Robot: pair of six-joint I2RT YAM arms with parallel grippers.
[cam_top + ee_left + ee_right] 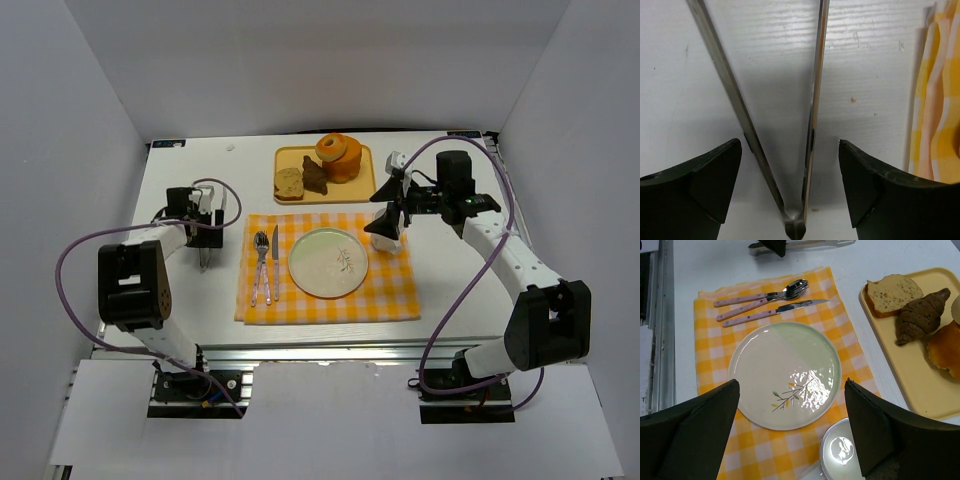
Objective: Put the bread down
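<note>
The bread lies on a yellow tray (362, 186) at the back: a cut slice (290, 182), a dark croissant (315, 177) and a round orange bun (338, 157). The right wrist view shows the slice (892, 294), croissant (921, 315) and bun (946, 347) too. A pale plate (328, 262) rests on a yellow checked cloth (390, 295). My left gripper (205, 228) is open over metal tongs (812, 115) on the table, its fingers (700, 185) apart from both tong arms. My right gripper (385, 225) hangs open above a metal cup (842, 452) beside the plate (785, 372).
A spoon, fork and knife (264, 266) with pink handles lie on the cloth left of the plate. White walls close in the table on three sides. The metal rail with both arm bases runs along the near edge.
</note>
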